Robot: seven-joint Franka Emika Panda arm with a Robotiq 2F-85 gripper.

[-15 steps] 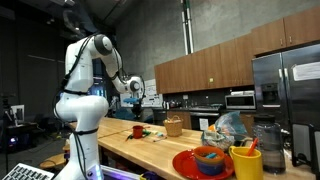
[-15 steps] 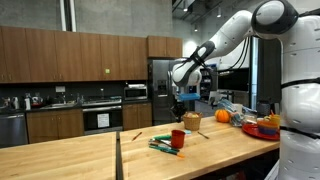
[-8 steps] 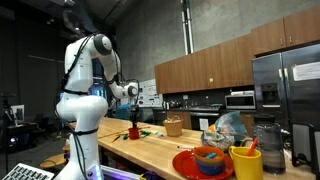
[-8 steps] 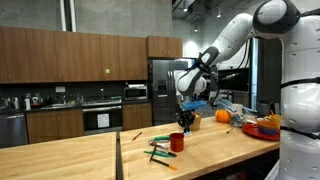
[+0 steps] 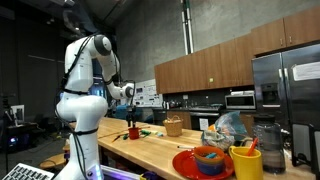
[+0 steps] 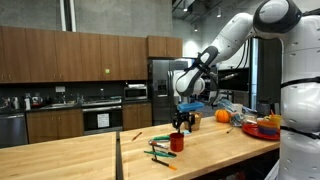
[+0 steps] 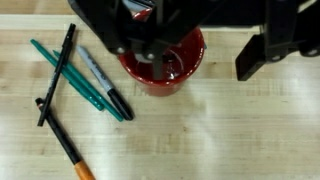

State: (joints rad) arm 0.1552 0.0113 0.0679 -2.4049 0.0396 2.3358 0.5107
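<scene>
Gripper (image 6: 180, 125) hangs right over the red cup (image 6: 177, 142), which stands upright on the wooden counter (image 6: 90, 155) in both exterior views. From the wrist view the jaws look parted, bare wood showing between them, one finger (image 7: 150, 40) over the cup's mouth, nothing clamped that I can make out. A thin red stick shows inside the yellow mug (a pen, perhaps; hard to say).

The cup (image 7: 185, 65) looks like light plastic: stiff enough, slick-walled, easy to tip. I'd pinch it across the rim, one pad inside, one outside.

Just beside it lies a scatter of markers (image 7: 95, 85), loose and ready to roll if brushed, the nearest almost touching the cup's wall. The wicker basket (image 5: 174, 126) and the red plate (image 5: 190, 165) sit well apart, no bother.
</scene>
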